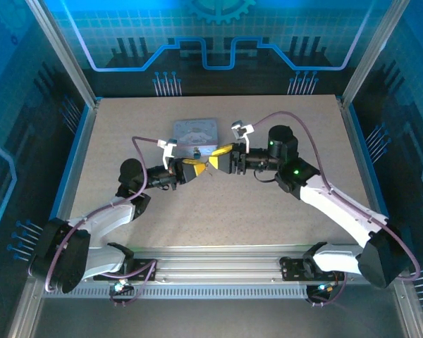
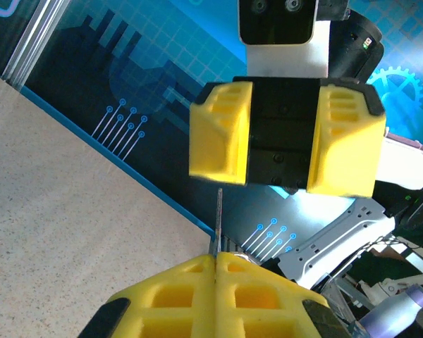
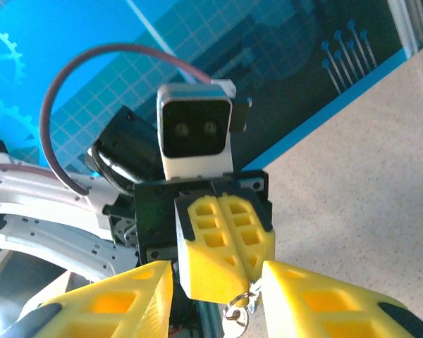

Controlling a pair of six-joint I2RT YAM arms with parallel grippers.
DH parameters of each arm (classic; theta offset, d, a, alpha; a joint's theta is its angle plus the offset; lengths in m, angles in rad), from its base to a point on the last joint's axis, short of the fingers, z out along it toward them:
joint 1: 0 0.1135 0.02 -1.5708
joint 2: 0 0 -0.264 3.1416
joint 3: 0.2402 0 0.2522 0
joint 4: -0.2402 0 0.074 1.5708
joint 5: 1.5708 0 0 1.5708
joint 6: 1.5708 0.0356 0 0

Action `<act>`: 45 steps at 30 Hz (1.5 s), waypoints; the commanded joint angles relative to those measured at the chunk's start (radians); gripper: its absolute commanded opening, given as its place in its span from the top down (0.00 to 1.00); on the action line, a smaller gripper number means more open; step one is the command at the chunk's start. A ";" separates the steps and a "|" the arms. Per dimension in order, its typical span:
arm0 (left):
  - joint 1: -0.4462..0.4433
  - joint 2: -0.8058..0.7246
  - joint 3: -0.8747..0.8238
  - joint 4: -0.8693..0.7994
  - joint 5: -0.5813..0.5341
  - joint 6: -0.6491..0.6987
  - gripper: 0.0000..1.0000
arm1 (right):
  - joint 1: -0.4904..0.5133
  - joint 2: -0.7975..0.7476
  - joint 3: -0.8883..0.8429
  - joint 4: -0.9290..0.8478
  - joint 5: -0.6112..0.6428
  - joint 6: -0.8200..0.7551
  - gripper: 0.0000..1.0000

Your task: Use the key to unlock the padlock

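Note:
My left gripper (image 1: 203, 167) and my right gripper (image 1: 217, 158) meet tip to tip above the middle of the table. In the left wrist view my left gripper (image 2: 216, 257) is shut on the key (image 2: 218, 218), whose thin blade sticks up edge-on toward the right gripper's spread yellow fingers (image 2: 218, 134). In the right wrist view my right gripper (image 3: 218, 282) is open around the left gripper's closed tips, without gripping them. The key (image 3: 252, 299) pokes out there, with a silvery ring (image 3: 236, 311) hanging from it. A tiny dark speck (image 1: 197, 151) by the tin may be the padlock.
A pale grey printed tin box (image 1: 195, 132) lies just behind the two grippers. Blue walls and metal posts close the table (image 1: 127, 204) in on three sides. The arm bases sit on a rail (image 1: 218, 271) along the near edge.

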 commanded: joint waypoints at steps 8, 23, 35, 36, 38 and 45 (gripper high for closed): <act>0.009 -0.010 0.014 0.022 0.042 0.015 1.00 | 0.015 0.044 0.059 -0.062 -0.017 -0.016 0.61; 0.010 -0.008 0.015 0.029 0.033 0.015 1.00 | 0.016 0.088 0.072 -0.060 -0.049 -0.021 1.00; 0.021 -0.189 0.011 -0.349 -0.100 0.212 0.49 | 0.038 0.079 0.138 -0.265 0.040 -0.225 1.00; 0.020 -0.188 0.016 -0.345 -0.085 0.207 0.48 | 0.040 0.085 0.142 -0.263 0.031 -0.227 1.00; 0.015 -0.174 0.021 -0.323 -0.065 0.191 0.48 | 0.043 0.095 0.146 -0.249 0.019 -0.223 1.00; -0.020 -0.096 0.014 -0.160 -0.042 0.148 0.53 | 0.052 0.114 0.151 -0.202 -0.023 -0.201 1.00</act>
